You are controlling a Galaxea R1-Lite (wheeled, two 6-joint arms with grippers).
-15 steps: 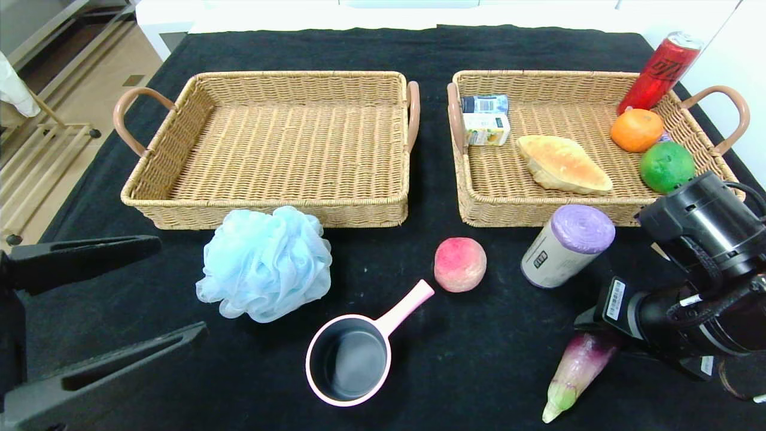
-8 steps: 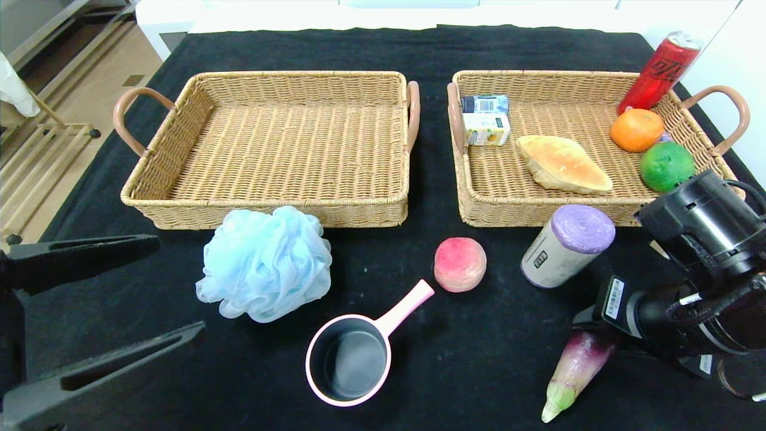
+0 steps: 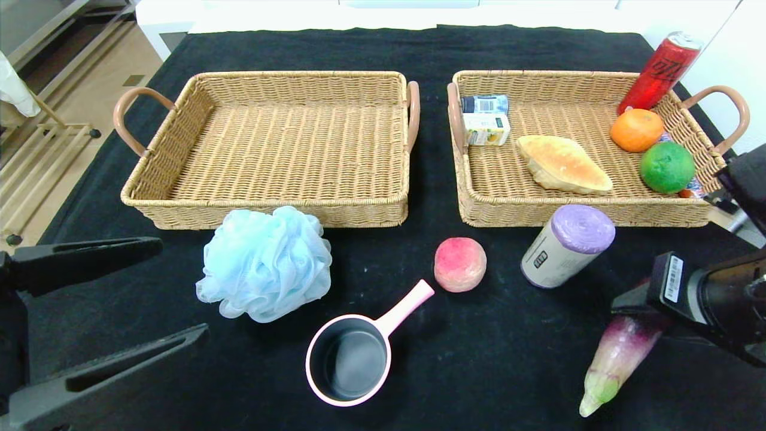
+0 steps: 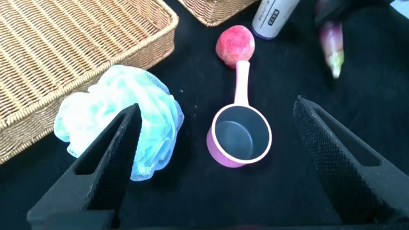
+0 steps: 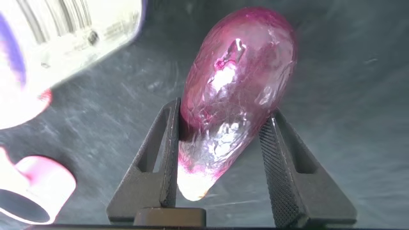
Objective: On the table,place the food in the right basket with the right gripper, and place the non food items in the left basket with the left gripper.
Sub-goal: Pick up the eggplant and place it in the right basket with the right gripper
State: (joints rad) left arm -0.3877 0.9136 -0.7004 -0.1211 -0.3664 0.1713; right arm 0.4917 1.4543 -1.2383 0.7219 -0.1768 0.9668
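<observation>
Fingers of our left gripper stand wide apart, hovering low beside the bath puff; peach and roll sit mid-table; our right gripper clamps the eggplant near the right basket.

Very little here can actually be read. The red can at the far right corner of the right basket carries dark characters down its side, too blurred to make out. The grey-labelled roll shows a small dark block mark and, in the right wrist view, barcode stripes with tiny illegible print (no digits legible). A white sticker on the right arm bears a barcode. Two small cartons in that basket have printed labels, unreadable.
</observation>
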